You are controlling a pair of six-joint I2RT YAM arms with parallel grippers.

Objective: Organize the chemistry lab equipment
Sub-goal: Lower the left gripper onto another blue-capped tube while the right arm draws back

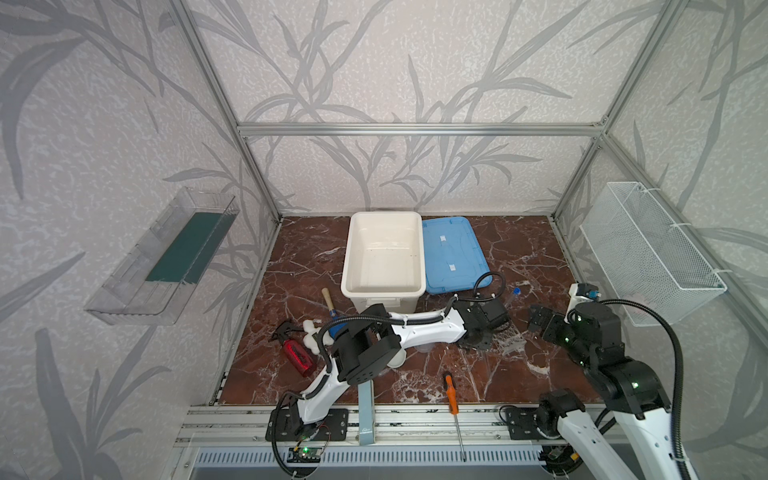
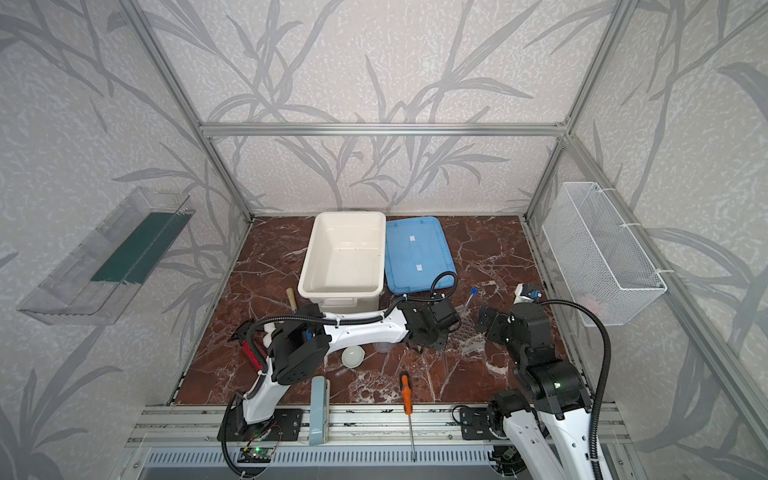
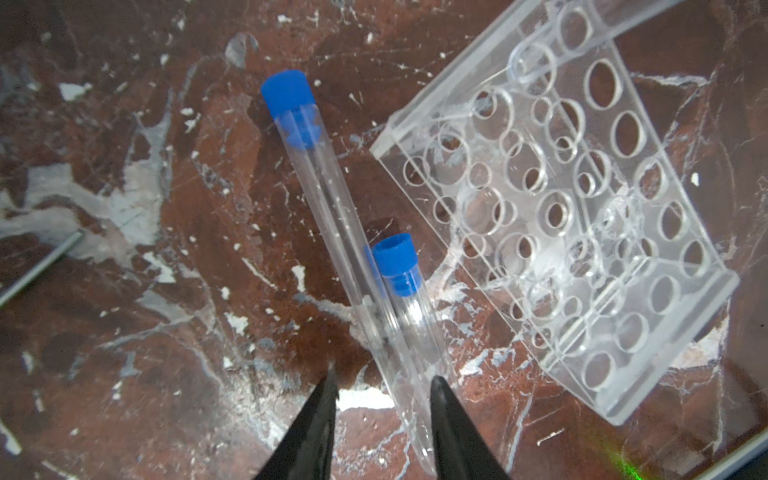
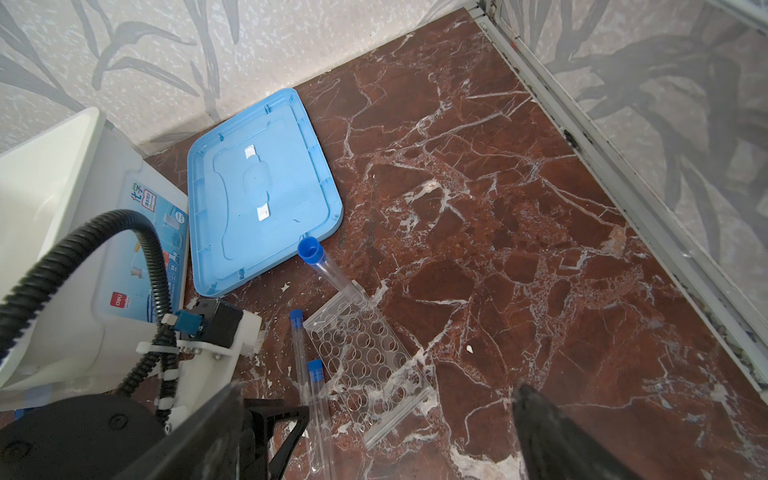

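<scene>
Loosely straddled a clear blue-capped test tube (image 3: 409, 324) with half-open left tool (image 3: 382, 378); held right tool (image 4: 378, 386) wide open, empty.

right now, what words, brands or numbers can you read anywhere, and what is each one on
"deli": red logo in a corner of the label on the side of the white bin, right wrist view.
"化学": large characters on that same label.
Rest of the label: too small to read.
Print on the grey-blue bar at the front edge: too blurred to read.
Blue lid: no text.
</scene>
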